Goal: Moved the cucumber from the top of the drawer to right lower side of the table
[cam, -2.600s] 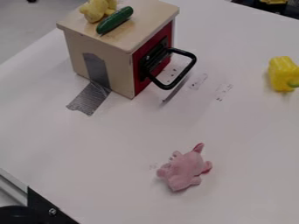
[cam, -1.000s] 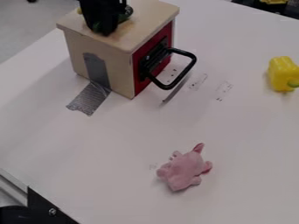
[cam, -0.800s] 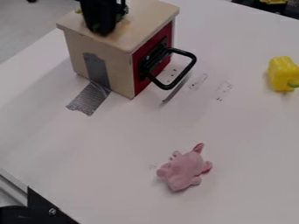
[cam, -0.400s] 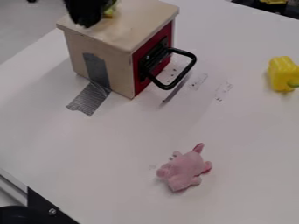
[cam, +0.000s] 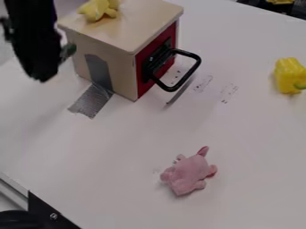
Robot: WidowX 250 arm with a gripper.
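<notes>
On the big white desk (cam: 125,156), just left of the box (cam: 140,29), the black fingers (cam: 40,67) hang in the air, squeezed around the green cucumber (cam: 70,50). This looks like the carrying part, so next it should go over to the low left of the box, get set down and be let go. One end pokes out toward the box, and its long way seems to go across the fingers, which hide the rest.

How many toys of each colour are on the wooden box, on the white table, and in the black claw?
Yellow: 2 (soft toy on the box, pepper)
Pink: 1 (plush animal)
Green: 1 (cucumber in the claw)
Total: 4
</notes>
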